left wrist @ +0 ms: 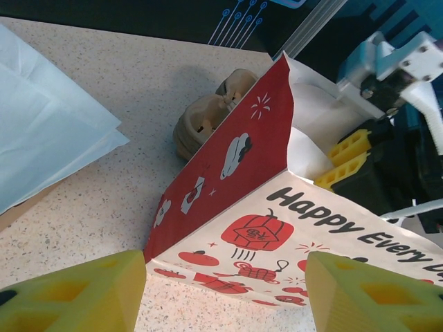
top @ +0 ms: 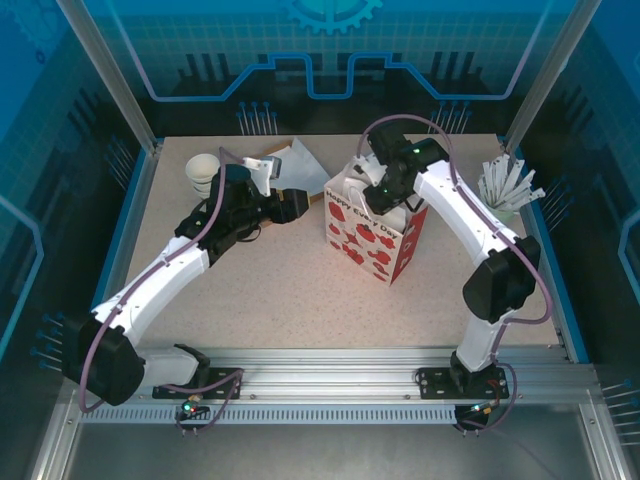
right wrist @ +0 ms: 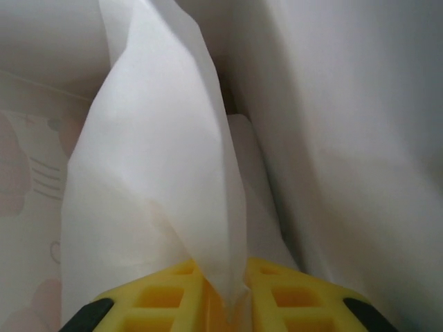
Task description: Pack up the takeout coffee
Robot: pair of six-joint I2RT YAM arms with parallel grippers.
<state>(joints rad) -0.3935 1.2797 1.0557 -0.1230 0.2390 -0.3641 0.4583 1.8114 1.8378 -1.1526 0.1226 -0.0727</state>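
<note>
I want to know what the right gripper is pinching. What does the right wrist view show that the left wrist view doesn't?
Right wrist: the bag's white inside, with white paper caught between the right gripper's fingers. Left wrist: the bag's printed outside, a brown pulp carrier behind it, the open left gripper. Both: the right gripper at the bag's mouth.

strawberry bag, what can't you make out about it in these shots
What is inside the bag: in the top view the right gripper covers its mouth; in the right wrist view the white sheet pinched in that gripper blocks the view down.
The slogan on the bag: left wrist view, cut off by the right edge.
The brown pulp tray: left wrist view, mostly behind the bag's red side.
</note>
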